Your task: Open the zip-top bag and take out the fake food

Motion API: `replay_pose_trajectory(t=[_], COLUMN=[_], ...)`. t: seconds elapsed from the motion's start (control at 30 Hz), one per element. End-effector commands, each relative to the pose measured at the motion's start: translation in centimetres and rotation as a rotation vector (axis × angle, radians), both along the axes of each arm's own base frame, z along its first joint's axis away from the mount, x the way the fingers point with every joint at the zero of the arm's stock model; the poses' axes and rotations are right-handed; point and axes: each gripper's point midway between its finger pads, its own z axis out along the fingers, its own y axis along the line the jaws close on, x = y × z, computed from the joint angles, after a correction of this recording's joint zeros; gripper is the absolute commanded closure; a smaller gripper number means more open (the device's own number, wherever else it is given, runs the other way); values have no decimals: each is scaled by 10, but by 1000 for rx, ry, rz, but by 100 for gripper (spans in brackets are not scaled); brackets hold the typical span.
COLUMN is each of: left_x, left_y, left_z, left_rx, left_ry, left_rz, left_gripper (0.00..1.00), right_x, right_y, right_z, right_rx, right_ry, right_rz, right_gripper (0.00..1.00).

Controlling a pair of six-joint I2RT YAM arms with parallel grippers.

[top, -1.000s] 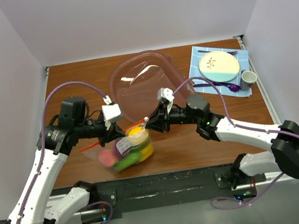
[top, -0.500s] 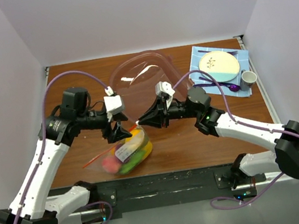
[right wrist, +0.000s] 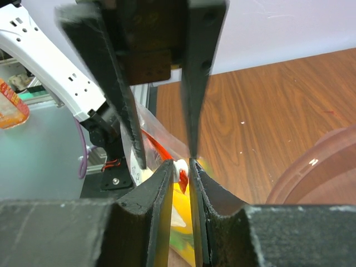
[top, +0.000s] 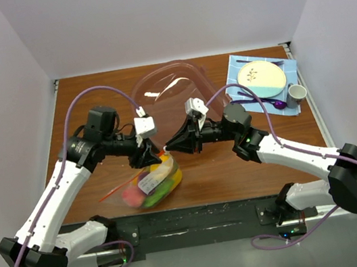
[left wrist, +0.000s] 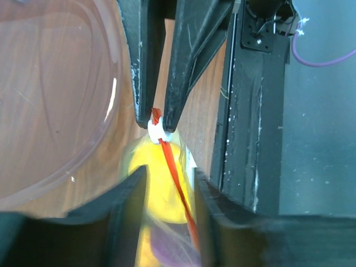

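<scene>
Both our arms bend inward from the near edge, so our left gripper (top: 150, 159) and right gripper (top: 169, 148) face each other, tips almost touching, mid-bench. Our left fingers (left wrist: 125, 214) stand apart; our right fingers (right wrist: 158, 211) pinch nearly together.

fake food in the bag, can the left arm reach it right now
Probably not yet. The fake food sits inside the zip-top bag, whose red zip strip looks closed; the right pincer only pinches its white slider, and the left pincer straddles the mouth.
</scene>
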Motion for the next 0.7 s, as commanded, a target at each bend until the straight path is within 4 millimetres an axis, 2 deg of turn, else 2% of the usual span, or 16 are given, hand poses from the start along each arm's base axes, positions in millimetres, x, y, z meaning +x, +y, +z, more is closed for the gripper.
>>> replay_pose_trajectory(t=[0.0, 0.1, 0.17, 0.2, 0.23, 0.3, 0.37, 0.4, 0.43, 0.47, 0.67], left_x=[4, 9, 11, 11, 11, 12, 10, 9, 6, 4, -5], left_y=[-5, -4, -4, -4, -4, -3, -1, 0, 1, 1, -1], left_z=[3, 9, 13, 14, 19, 24, 33, 36, 40, 42, 43], left_rx=[-11, -4, -5, -4, -4, -3, -6, -7, -12, -16, -31], left_ry=[-30, -56, -67, -70, -80, -93, -118, -122, -123, -124, -96], left_rz=[2, 11, 15, 13, 17, 16, 15, 14, 7, 1, -38], left_gripper=[77, 94, 95, 95, 96, 97, 97, 97, 97, 97, 97], right_x=[-1, -1, 0, 3, 4, 6, 6, 3, 2, 2, -4], right_y=[2, 1, 0, -1, -3, -9, -15, -17, -20, -21, -10], right_z=[22, 24, 24, 25, 23, 26, 23, 23, 24, 24, 18], right_rx=[34, 32, 24, 22, 8, 0, -18, -17, -16, -17, -20], right_ry=[-42, -46, -52, -56, -56, -77, -95, -101, -101, -101, -62], right_rz=[19, 14, 6, -13, -28, -61, -72, -62, -63, -60, 31], right_gripper=[79, 78, 71, 65, 51, 44, 26, 24, 6, 2, 1])
